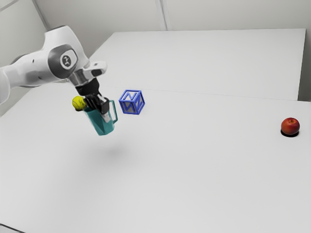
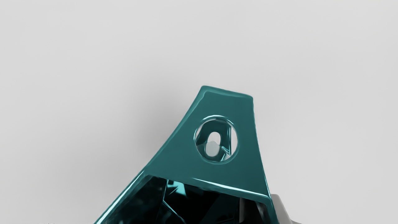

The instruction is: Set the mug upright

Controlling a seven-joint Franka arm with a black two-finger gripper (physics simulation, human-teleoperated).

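Black two-finger end effector (image 1: 103, 112) is closed on the teal, glossy, tapered mug w/ handle (image 1: 100, 124), holding it up off the white, smooth desk (image 1: 194, 179). A soft shadow lies on the desk below, apart from the mug's base. In the exterior view, one light grey fingertip (image 1: 107, 117) lies against the mug near its handle; the other tip is hidden there. In the wrist view, part of a grey finger shows just beside the mug's outer wall, close to the rim.

Mug pos.: in the air, tilted, mouth end up by the end effector, narrower base end down & leaning toward the exterior view's right. Handle is on the exterior view's right side of the body. Wrist view has the dark, shiny interior nearest the end effector, plus a teal face w/ a round opening; more teal & some light grey show thru it.

Other objs.: round yellow tennis ball (image 1: 78, 102) is near the end effector, on the exterior view's left of the mug. Blue open-frame cube w/ letter-like shapes in its sides (image 1: 132, 102) sits on the desk, exterior view's right of the handle, near it. Round red apple (image 1: 290, 126) is on the desk too, well apart, toward the exterior view's far right.
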